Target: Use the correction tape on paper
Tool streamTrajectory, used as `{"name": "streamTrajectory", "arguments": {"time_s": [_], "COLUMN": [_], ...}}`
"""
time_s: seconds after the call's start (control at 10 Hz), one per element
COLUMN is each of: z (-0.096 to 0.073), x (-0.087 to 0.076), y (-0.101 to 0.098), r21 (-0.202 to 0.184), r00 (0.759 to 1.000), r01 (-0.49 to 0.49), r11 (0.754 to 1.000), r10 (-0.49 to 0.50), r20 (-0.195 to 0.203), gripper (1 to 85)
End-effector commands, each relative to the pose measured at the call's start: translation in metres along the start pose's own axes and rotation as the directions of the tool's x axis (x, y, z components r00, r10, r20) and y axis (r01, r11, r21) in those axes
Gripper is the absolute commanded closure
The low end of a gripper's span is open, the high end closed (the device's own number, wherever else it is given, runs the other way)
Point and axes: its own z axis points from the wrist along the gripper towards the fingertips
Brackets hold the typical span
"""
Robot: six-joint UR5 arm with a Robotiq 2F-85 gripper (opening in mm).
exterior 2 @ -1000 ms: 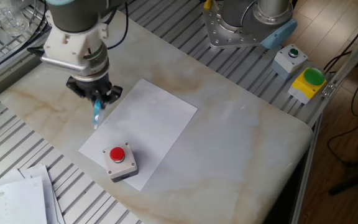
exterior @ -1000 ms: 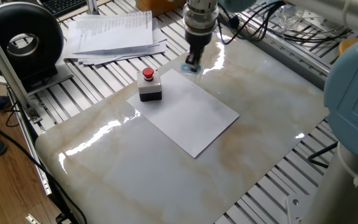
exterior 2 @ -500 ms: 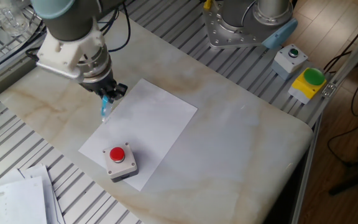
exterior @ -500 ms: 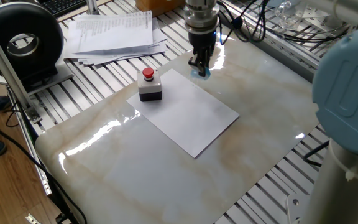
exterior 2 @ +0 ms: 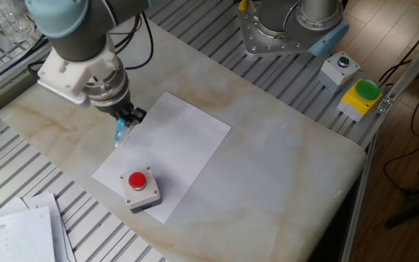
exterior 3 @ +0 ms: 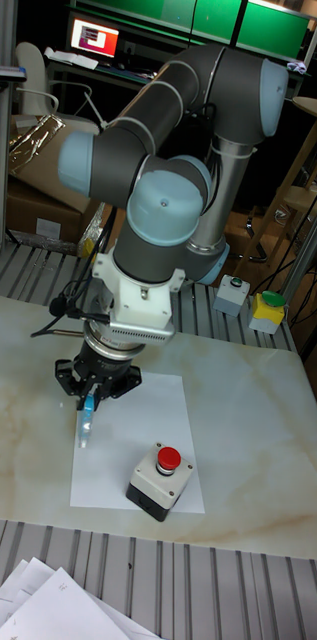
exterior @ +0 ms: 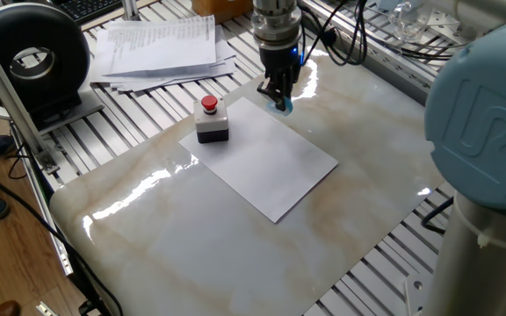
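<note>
The white paper (exterior: 269, 156) (exterior 2: 169, 149) (exterior 3: 138, 440) lies flat on the marble table. My gripper (exterior: 278, 95) (exterior 2: 126, 120) (exterior 3: 90, 392) is shut on the light-blue correction tape (exterior: 281, 104) (exterior 2: 120, 132) (exterior 3: 84, 418), which hangs from the fingers tilted. The tape's lower tip sits at the paper's edge near one corner; whether it touches the sheet is unclear. A grey box with a red button (exterior: 210, 121) (exterior 2: 140, 188) (exterior 3: 161, 482) stands on another corner of the paper.
A stack of printed pages (exterior: 161, 46) lies beyond the table on the slatted frame. A black round device (exterior: 32, 61) stands at the left. Two more button boxes, one yellow with a green button (exterior 2: 364, 95), sit by the arm's base (exterior 2: 286, 29).
The gripper has turned and tilted while holding the tape, shifting a little toward the paper's edge. The paper and button box stayed put.
</note>
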Motion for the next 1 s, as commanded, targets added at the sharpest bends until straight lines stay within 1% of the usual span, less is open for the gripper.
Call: {"name": "streamTrajectory", "arguments": {"time_s": [0.0, 0.2, 0.3, 0.4, 0.5, 0.7, 0.8, 0.9], "z": [0.012, 0.013, 0.012, 0.012, 0.013, 0.012, 0.012, 0.012], "x": [-0.015, -0.007, -0.004, -0.003, -0.002, -0.002, -0.002, -0.005], "y": [-0.001, 0.003, 0.002, 0.005, 0.004, 0.004, 0.0, -0.001], "r21": [0.001, -0.021, -0.019, -0.027, -0.023, -0.025, -0.012, -0.005], "r00": [0.999, 0.999, 0.999, 0.999, 0.999, 0.999, 0.999, 0.999], "r01": [-0.045, -0.036, -0.035, -0.042, -0.037, -0.035, -0.032, -0.034], "r11": [0.999, 0.999, 0.999, 0.999, 0.999, 0.999, 0.999, 0.999], "r10": [0.044, 0.037, 0.035, 0.042, 0.036, 0.035, 0.032, 0.034], "r20": [0.027, 0.004, -0.004, -0.011, -0.01, -0.005, -0.007, 0.008], "gripper": [84.0, 84.0, 84.0, 84.0, 84.0, 84.0, 84.0, 84.0]}}
